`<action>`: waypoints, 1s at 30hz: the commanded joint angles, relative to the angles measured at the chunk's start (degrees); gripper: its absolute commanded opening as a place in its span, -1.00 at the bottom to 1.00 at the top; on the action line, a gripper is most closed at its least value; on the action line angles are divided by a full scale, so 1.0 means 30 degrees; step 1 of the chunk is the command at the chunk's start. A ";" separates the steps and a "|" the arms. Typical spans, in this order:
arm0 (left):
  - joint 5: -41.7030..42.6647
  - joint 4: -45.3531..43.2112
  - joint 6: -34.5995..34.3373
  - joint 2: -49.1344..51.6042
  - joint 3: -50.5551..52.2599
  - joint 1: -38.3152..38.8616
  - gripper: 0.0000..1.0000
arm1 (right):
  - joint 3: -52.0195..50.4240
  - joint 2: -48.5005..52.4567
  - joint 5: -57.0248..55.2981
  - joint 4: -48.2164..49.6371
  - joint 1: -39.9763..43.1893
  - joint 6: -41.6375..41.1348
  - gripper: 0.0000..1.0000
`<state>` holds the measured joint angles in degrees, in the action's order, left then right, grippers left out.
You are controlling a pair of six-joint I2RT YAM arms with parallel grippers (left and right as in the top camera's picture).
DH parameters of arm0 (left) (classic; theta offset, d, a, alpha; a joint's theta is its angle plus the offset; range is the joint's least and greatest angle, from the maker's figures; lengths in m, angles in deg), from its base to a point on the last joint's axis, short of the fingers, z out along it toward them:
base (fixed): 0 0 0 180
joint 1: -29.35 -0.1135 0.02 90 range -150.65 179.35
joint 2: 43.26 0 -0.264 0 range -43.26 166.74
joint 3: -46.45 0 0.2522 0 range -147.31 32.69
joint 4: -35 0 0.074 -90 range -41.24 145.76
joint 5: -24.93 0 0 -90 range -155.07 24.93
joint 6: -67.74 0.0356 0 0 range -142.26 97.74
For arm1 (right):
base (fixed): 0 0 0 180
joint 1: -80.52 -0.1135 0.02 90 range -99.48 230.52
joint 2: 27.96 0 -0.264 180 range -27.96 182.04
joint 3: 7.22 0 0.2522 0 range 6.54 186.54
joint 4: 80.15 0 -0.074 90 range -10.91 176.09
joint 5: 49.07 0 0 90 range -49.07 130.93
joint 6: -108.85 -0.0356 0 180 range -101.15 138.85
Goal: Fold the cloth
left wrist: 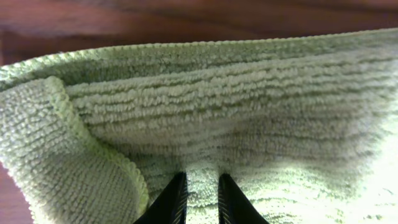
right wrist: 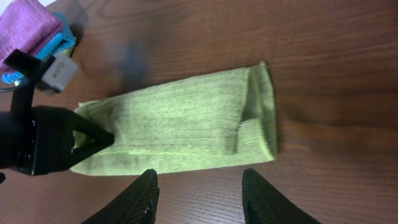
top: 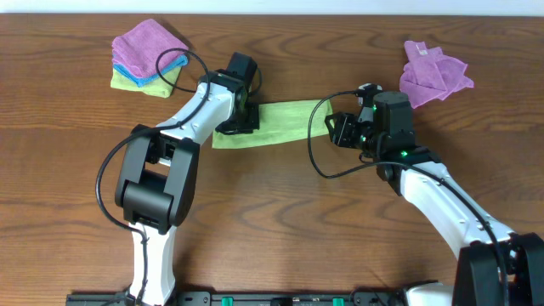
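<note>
The lime-green cloth (top: 276, 121) lies folded into a long strip on the wooden table between the two arms. My left gripper (top: 238, 119) is at its left end, part open at the cloth (left wrist: 202, 186); a folded corner (left wrist: 68, 162) curls beside the fingers. My right gripper (top: 338, 129) is open and empty just off the strip's right end; in the right wrist view its fingers (right wrist: 199, 190) hover over bare wood beside the cloth (right wrist: 180, 121). No tag shows.
A stack of purple, blue and green cloths (top: 149, 55) sits at the back left, also in the right wrist view (right wrist: 31, 37). A crumpled purple cloth (top: 432, 72) lies at the back right. Cables loop off both arms.
</note>
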<state>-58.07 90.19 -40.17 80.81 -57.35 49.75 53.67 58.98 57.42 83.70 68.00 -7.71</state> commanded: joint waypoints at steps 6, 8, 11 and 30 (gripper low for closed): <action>-0.1974 0.0911 0.0386 -0.0277 -0.0299 -0.0175 -0.82 | 0.0029 0.0131 0.0160 -0.0350 -0.0146 0.0197 -0.15; -0.1982 0.0903 0.0386 -0.0576 -0.0299 -0.0197 -0.83 | 0.0022 0.0138 0.0160 -0.0627 -0.0146 0.0342 -0.16; -0.2025 0.0896 0.0408 -0.1122 -0.0299 -0.0197 -0.80 | -0.0022 0.0175 0.0160 -0.0612 -0.0379 0.0393 -0.20; -0.2834 0.0903 0.0408 -0.1341 -0.0299 -0.0204 -0.73 | 0.0007 0.6288 0.1399 0.6324 -0.2732 0.0583 -0.43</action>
<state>-64.51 92.46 -39.75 77.83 -57.42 49.60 53.63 76.29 61.86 102.30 60.02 -5.70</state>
